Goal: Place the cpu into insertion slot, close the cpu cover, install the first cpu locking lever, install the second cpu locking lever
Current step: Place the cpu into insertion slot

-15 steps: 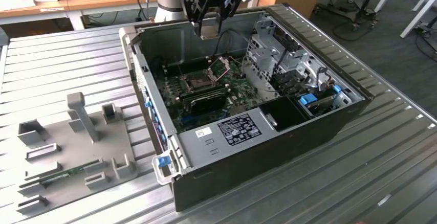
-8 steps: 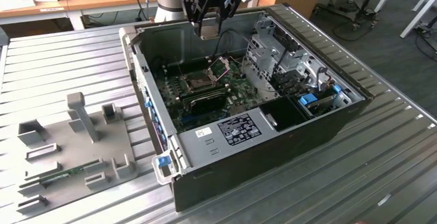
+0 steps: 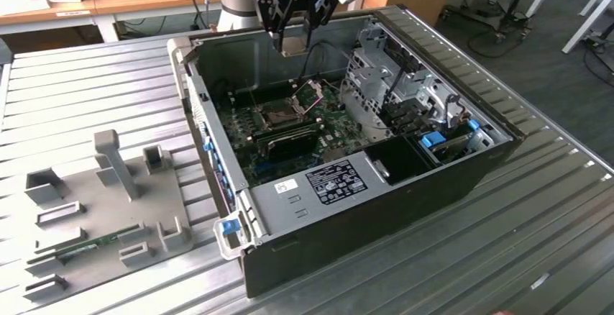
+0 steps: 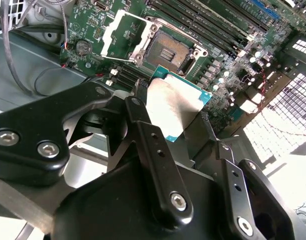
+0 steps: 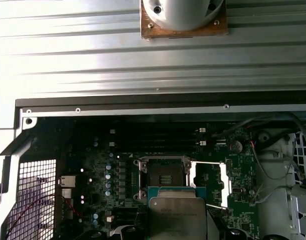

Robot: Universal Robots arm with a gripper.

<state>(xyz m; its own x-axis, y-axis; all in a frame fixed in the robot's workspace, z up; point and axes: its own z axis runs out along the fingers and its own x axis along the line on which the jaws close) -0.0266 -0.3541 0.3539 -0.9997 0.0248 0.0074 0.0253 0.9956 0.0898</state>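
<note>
Computer case (image 3: 403, 218) lying on its side on the ribbed metal worktop (image 3: 537, 250), open face up. Inside I see the green motherboard (image 3: 331, 139), a metal drive cage (image 3: 369, 85) toward the exterior view's right, and dark memory sticks (image 3: 287, 141) seated in slots next to the insertion slot (image 3: 264, 117).

In both wrist views the insertion slot (image 4: 170, 50) (image 5: 162, 175) is uncovered, contact field bare. The cpu cover (image 4: 124, 36) (image 5: 209, 182) is swung back on its hinge and lies flat beside the slot, green board visible through its window.

Grey fixture plate (image 3: 106, 200) sits on the worktop at the exterior view's left, well apart from the case.

Tool (image 3: 290, 42) hangs above the far rim of the case. In the second wrist view the tool (image 4: 172, 112) is clamped on the cpu (image 4: 175, 105), one black finger on each opposite edge, grey metal top toward the camera. The cpu (image 5: 177, 217) is held in the air above the board, not in the slot.
</note>
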